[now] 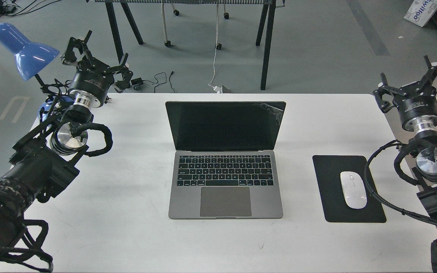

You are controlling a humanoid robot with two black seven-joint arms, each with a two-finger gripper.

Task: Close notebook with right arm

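The notebook (225,181) lies open in the middle of the white table (127,235), a slim grey laptop with black keys and a large trackpad. Its black screen (225,125) stands upright at the back, facing me. My right arm (431,163) rises at the table's right edge, far from the notebook. Its right gripper (412,81) is open, fingers spread, holding nothing. At the table's far left corner my left gripper (97,55) is also open and empty.
A black mouse pad (336,204) with a white mouse (353,189) lies right of the notebook, between it and my right arm. A blue desk lamp (23,49) stands at the far left corner. Beyond the table are black trestle legs (266,45) and floor cables.
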